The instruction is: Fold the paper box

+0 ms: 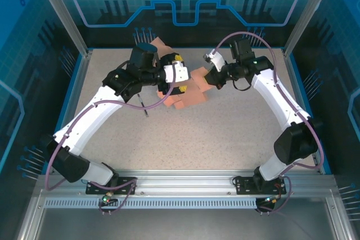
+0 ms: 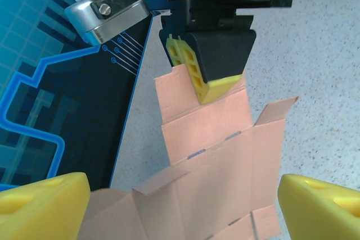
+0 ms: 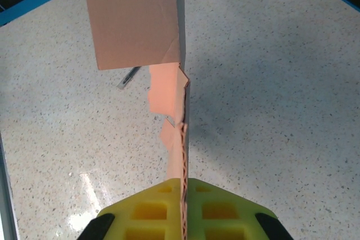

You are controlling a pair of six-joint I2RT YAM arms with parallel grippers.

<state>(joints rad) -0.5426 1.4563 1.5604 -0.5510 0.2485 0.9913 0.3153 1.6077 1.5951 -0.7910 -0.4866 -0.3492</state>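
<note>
Speckled table (image 1: pixel 225 133), blue walls around. The paper box (image 2: pixel 219 155), an unfolded cutout, is over the table's far middle. The right pincer (image 3: pixel 184 195) is closed on one edge of it. The left pincer (image 2: pixel 180 200) gapes wide around its other end. On the box's near side the table gives open room.

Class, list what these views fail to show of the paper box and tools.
Top view: left arm hides part of the paper box.
Left wrist view: bottom edge cuts off the box's lower flaps and part of the left tool.
Right wrist view: box held edge-on in the right tool, near faces hidden.
</note>
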